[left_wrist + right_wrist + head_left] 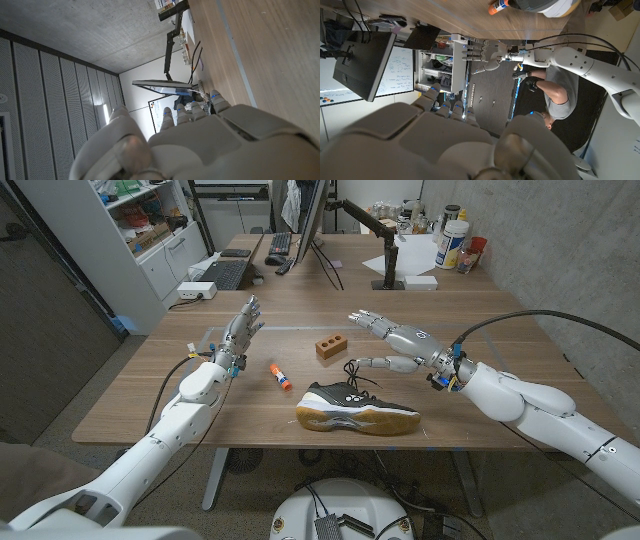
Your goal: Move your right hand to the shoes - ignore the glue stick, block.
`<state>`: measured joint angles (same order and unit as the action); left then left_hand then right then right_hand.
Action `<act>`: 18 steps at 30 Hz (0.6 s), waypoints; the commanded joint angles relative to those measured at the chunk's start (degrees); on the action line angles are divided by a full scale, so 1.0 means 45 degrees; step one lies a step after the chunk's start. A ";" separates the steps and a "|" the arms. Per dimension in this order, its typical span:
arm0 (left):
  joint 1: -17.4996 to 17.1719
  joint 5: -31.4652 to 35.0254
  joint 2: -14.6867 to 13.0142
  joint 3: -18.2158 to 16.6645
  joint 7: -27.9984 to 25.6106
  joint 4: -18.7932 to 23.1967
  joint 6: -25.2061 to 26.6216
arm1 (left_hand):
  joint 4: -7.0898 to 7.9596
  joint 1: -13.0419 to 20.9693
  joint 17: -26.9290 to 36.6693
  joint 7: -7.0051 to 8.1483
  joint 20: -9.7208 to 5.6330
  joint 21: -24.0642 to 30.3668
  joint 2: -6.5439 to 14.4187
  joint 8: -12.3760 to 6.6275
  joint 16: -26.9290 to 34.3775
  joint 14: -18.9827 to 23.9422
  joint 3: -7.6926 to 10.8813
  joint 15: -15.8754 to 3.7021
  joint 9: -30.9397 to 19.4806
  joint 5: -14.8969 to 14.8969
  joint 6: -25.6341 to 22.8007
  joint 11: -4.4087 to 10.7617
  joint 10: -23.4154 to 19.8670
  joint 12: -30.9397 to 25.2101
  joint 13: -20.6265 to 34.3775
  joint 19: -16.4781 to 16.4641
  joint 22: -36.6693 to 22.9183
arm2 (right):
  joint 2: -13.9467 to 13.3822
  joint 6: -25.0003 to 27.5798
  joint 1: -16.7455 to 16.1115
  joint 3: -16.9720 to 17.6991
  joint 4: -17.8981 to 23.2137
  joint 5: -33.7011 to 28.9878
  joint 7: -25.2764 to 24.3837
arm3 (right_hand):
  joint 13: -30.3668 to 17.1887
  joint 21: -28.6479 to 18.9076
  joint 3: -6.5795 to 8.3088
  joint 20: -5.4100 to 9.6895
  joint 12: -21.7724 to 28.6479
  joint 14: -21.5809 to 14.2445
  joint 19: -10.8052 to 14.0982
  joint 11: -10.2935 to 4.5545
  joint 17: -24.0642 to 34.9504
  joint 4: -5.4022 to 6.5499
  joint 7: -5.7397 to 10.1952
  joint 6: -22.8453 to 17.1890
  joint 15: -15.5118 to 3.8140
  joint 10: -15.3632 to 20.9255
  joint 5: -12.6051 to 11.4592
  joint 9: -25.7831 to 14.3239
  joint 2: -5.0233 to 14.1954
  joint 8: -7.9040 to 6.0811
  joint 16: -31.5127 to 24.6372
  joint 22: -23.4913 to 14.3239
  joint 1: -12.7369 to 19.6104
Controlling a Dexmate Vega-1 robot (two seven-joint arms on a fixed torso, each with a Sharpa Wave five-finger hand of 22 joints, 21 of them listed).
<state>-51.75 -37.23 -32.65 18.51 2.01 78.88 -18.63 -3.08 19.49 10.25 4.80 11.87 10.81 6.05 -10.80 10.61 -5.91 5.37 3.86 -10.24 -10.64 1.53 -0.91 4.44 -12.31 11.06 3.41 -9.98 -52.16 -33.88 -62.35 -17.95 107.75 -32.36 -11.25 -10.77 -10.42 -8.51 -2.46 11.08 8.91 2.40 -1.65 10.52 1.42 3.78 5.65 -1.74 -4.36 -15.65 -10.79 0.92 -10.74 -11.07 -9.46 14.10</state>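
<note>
Shoe (357, 409): one black sneaker with white sole and tan outsole, lying on its side near the front edge of the wooden table (480, 320), centre; laces trail toward the far side.

Right hand (395, 340): raised above the table, just beyond and to the right of the shoe, fingers spread and extended, holding nothing; apart from the shoe.

Left hand (240, 330): raised at the table's left, fingers apart and pointing away, holding nothing; also seen in the right wrist view (482, 54).

Glue stick (280, 376): white tube with orange cap, lying between the left hand and the shoe.

Block (331, 346): brown brick-shaped piece with holes, beyond the shoe, left of the right hand.

Far end of table: monitor (315, 220), keyboard (279, 243), laptop (226, 273), containers (455, 240).

Person (555, 95): partly visible in the right wrist view, grey shirt.
</note>
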 commanded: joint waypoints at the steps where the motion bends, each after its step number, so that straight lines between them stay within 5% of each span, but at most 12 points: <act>1: -0.0115 0.0101 -0.0075 0.0026 -0.0165 0.0273 0.0138 | -0.0107 0.0051 0.0060 -0.0039 0.0054 0.0045 0.0019 -0.0006 0.0046 -0.0152 0.0011 -0.0005 -0.0025 -0.0001 0.0039 0.0015 0.0020 -0.0014 0.0062 0.0097 -0.0037 | -0.0267 -0.0311 -0.0040 -0.0040 0.0281 -0.0768 -0.0037 | -0.0063 -0.0075 0.0030 0.0017 -0.0030 0.0069 0.0091 -0.0037 0.0058 -0.0079 0.0111 0.0124 -0.0298 -0.0178 0.0067 -0.0040 0.0075 -0.0037 -0.0008 -0.0030 0.0202; 18: -0.0289 0.0167 -0.0261 0.0067 -0.0268 0.0756 0.0434 | -0.0122 0.0040 0.0061 -0.0024 0.0054 0.0048 0.0031 -0.0004 0.0047 -0.0152 0.0026 0.0001 -0.0025 -0.0002 0.0033 0.0006 0.0025 -0.0011 0.0062 0.0098 -0.0037 | -0.0426 -0.0827 0.0133 -0.0371 0.0502 -0.0795 0.0875 | -0.0064 -0.0031 0.0060 -0.0072 -0.0056 0.0168 -0.0021 -0.0077 0.0059 -0.0127 0.0128 0.0157 -0.0254 -0.0324 0.0092 -0.0043 0.0139 -0.0052 0.0015 -0.0033 0.0304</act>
<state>-52.65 -36.75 -33.31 18.61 1.01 81.05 -17.54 -3.32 19.49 10.25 4.60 11.87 10.81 6.05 -10.81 10.61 -5.91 5.61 3.86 -10.24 -10.64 1.74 -0.91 4.44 -12.31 11.06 3.41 -9.98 -53.72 -36.38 -62.35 -18.57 109.12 -34.91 -9.77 -10.77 -10.42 -8.27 -2.46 11.08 9.13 2.40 -2.03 10.52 1.18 4.09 5.95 -1.97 -5.17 -15.24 -10.79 1.62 -10.74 -11.08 -9.46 14.80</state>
